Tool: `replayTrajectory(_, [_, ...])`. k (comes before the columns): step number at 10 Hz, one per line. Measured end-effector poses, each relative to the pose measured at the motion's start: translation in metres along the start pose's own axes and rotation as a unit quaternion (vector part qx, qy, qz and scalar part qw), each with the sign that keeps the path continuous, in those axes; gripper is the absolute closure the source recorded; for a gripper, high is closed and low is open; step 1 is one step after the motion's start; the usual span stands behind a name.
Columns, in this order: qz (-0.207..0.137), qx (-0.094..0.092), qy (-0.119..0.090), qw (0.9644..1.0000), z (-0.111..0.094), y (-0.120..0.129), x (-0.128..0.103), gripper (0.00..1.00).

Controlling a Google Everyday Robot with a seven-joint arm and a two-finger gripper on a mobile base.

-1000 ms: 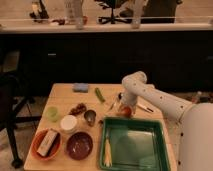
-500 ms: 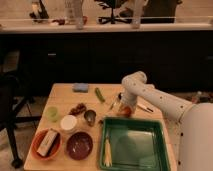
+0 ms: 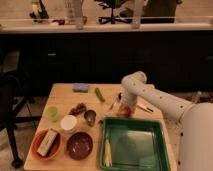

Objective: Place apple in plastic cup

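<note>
**Holding the apple (image 3: pixel 127 112) just past the far rim of the green tray (image 3: pixel 137 146)**

The wooden table (image 3: pixel 62 96) has a smooth, pale brown top. At its front left corner sits a round orange bowl (image 3: pixel 36 150) carrying a flat rectangular packet (image 3: pixel 48 141), white with a brown face. Behind it, near the left edge, the plastic cup (image 3: pixel 52 113) stands upright; it is short, round, pale green and translucent.

Just to the cup's right is a white round container (image 3: pixel 68 122). In front of that sits a dark maroon bowl (image 3: pixel 79 145) with a glossy inside, so 2 bowls line the front edge side by side. A lumpy, dark red bunch of grapes (image 3: pixel 77 108) lies behind the white container. A soft-looking blue rectangular sponge (image 3: pixel 80 87) lies at the table's far edge.

Right of the container stands a small shiny metal cup (image 3: pixel 90 117). Farther back a slim green vegetable (image 3: pixel 99 94) lies at an angle.

The tray is a rectangle of green plastic with a raised rim, filling the front right of the table. 1 long pale yellow item (image 3: pixel 106 152) lies along its left wall. Some thin utensils (image 3: pixel 116 102) lie behind the tray; their kind cannot be told.

A smooth, white, rounded arm (image 3: pixel 152 96) curves in from the right and bends down to the gripper (image 3: pixel 125 108). Its fingers are closed on the apple, a small round orange-red fruit. The apple is well apart from the plastic cup, with the grapes and metal cup between them. Whether it touches the tabletop cannot be told.
</note>
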Motion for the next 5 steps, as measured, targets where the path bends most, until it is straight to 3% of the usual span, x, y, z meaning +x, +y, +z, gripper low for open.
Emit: replayTrajectory(5, [-0.001,-0.003,0.003,1.0000,-0.0023,0.0007,0.0008,0.39])
